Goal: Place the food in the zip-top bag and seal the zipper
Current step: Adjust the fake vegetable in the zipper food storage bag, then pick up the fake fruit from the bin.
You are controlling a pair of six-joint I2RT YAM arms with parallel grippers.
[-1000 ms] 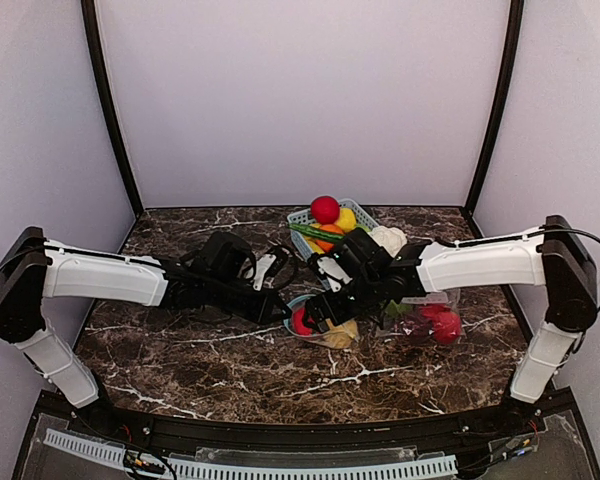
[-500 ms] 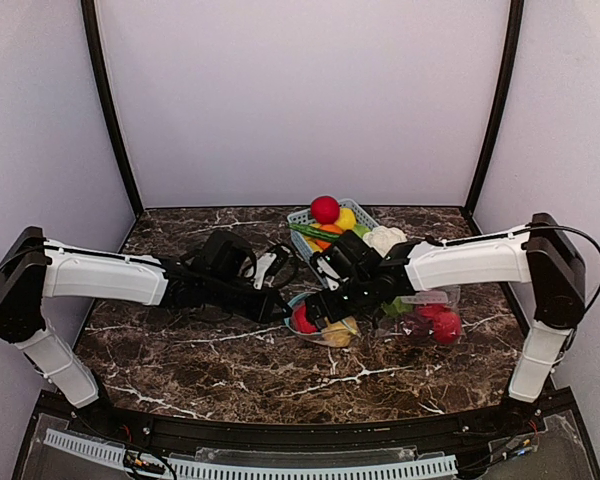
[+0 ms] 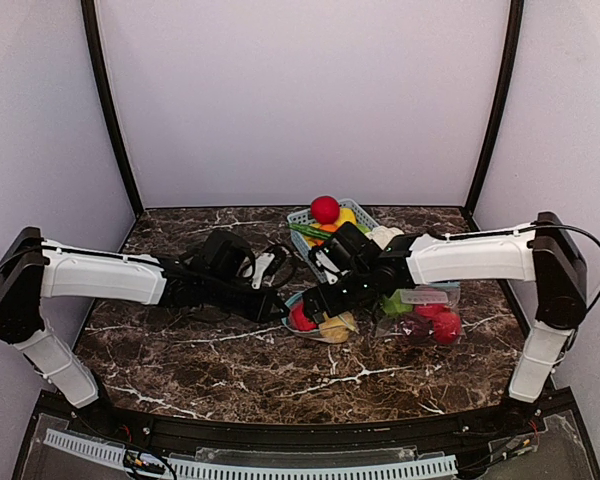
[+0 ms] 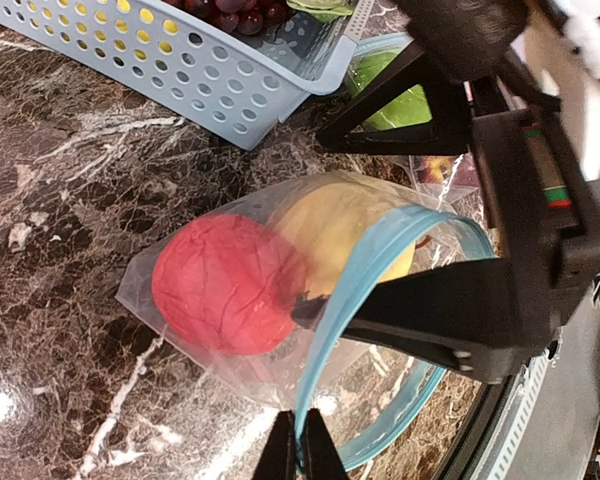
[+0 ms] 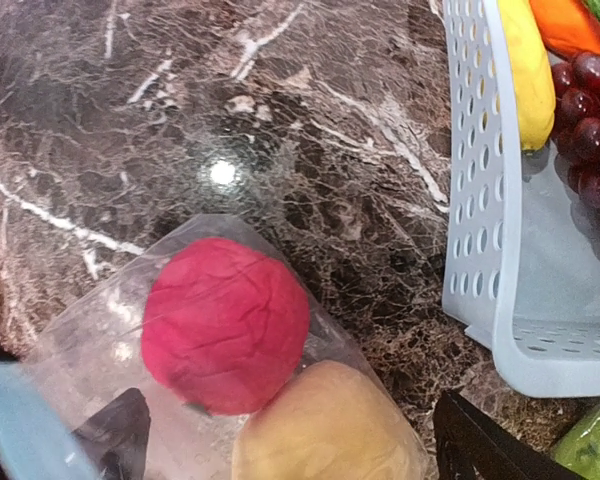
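A clear zip-top bag (image 3: 318, 325) with a blue zipper rim (image 4: 380, 260) lies on the marble in front of the basket. Inside it, a red fruit (image 4: 225, 285) (image 5: 225, 320) sits beside a yellow fruit (image 4: 340, 235) (image 5: 325, 425). My left gripper (image 4: 302, 450) (image 3: 283, 312) is shut on the blue rim at the bag's left edge. My right gripper (image 3: 327, 300) (image 5: 290, 425) is open wide at the bag's mouth. One of its black fingers (image 4: 410, 320) reaches into the bag; the other stays outside, toward the basket. The yellow fruit lies between them, untouched.
A light-blue lattice basket (image 3: 302, 217) (image 5: 500, 250) behind the bag holds a red fruit (image 3: 325, 209), grapes (image 5: 590, 100) and yellow and orange pieces. To the right lie a green apple (image 3: 396, 302) and red fruit (image 3: 442, 322) under clear plastic.
The right gripper has edged a little away from the near edge at the bag's mouth, and the yellow fruit shifted slightly with it. The left arm has kept still.
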